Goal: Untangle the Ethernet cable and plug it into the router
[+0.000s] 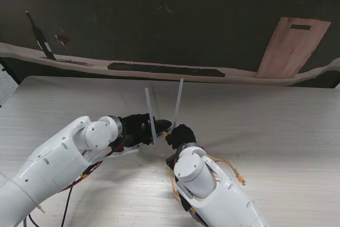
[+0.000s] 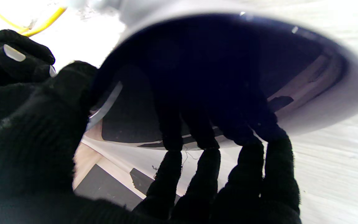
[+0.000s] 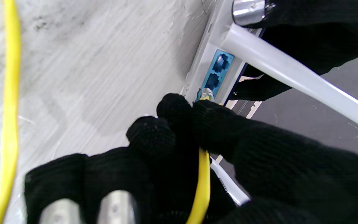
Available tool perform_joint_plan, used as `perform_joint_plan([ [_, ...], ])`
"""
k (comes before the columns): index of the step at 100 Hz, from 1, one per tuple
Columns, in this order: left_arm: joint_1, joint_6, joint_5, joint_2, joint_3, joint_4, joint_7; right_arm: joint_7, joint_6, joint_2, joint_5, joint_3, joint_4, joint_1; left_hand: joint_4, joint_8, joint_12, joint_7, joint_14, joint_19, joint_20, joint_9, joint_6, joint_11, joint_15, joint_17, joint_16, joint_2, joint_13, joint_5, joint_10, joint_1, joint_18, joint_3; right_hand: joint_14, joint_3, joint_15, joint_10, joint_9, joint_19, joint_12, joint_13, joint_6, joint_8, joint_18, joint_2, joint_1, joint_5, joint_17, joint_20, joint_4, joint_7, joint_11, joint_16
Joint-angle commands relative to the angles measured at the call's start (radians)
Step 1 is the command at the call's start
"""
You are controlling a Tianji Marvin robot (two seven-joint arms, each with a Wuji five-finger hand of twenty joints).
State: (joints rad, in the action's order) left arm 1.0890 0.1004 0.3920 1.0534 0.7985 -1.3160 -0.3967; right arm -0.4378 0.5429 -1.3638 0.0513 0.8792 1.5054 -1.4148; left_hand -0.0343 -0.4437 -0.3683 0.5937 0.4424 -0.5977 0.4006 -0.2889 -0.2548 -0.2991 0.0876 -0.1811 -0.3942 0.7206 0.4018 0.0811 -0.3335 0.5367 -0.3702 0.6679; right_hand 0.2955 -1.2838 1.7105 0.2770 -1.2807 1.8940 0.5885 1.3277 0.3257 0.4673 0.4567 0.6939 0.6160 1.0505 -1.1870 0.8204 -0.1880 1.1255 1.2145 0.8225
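The router (image 1: 159, 127) is gripped by the left robot hand (image 1: 137, 129) above the surface (image 1: 276, 126). The cable (image 3: 201, 183) plug is pinched by the right robot hand (image 3: 197, 155) at a blue port (image 3: 211, 82); misalignment could jam it or tilt the router.

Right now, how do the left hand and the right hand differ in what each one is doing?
The left hand grips the router body; the right hand pinches the yellow Ethernet cable near its plug. The left hand steadies, while the right hand brings the plug to the blue ports. Both wear black gloves.
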Motion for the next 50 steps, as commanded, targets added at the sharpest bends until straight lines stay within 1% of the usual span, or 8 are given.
perform_joint_plan([
  [1,0.057,0.010,-0.003,0.001,-0.035,0.060,-0.053,0.019,0.004,-0.009,-0.014,0.000,0.001,-0.002,0.044,-0.074,-0.091,0.300,-0.191,-0.435,0.024,-0.143,0.073,-0.359,0.531,-0.121,-0.090,-0.226,0.205,0.166,0.129,0.499,0.195,0.294,-0.121,-0.025,0.069,0.081,-0.174,0.197,-0.001,-0.025,0.190,0.026,-0.051,-0.060,0.002,0.136,0.007,-0.067,0.036,0.116,0.352,0.017],
  [26,0.062,0.009,0.000,0.000,-0.032,0.057,-0.053,-0.006,0.009,-0.020,-0.021,0.003,-0.012,0.002,0.043,-0.075,-0.091,0.300,-0.192,-0.437,0.019,-0.143,0.074,-0.359,0.530,-0.124,-0.091,-0.224,0.207,0.165,0.129,0.499,0.195,0.295,-0.114,-0.028,0.070,0.082,-0.174,0.197,-0.003,-0.025,0.185,0.030,-0.041,-0.053,0.003,0.137,0.008,-0.076,0.033,0.111,0.350,0.012],
  [50,0.067,0.007,0.006,-0.001,-0.025,0.055,-0.050,-0.009,0.039,-0.030,-0.070,0.020,-0.013,0.000,0.041,-0.075,-0.091,0.300,-0.190,-0.438,0.015,-0.144,0.070,-0.359,0.530,-0.124,-0.092,-0.223,0.209,0.164,0.129,0.503,0.194,0.295,-0.110,-0.030,0.070,0.085,-0.174,0.196,-0.005,-0.025,0.182,0.032,-0.036,-0.062,-0.001,0.145,0.008,-0.078,0.030,0.107,0.347,0.010],
])
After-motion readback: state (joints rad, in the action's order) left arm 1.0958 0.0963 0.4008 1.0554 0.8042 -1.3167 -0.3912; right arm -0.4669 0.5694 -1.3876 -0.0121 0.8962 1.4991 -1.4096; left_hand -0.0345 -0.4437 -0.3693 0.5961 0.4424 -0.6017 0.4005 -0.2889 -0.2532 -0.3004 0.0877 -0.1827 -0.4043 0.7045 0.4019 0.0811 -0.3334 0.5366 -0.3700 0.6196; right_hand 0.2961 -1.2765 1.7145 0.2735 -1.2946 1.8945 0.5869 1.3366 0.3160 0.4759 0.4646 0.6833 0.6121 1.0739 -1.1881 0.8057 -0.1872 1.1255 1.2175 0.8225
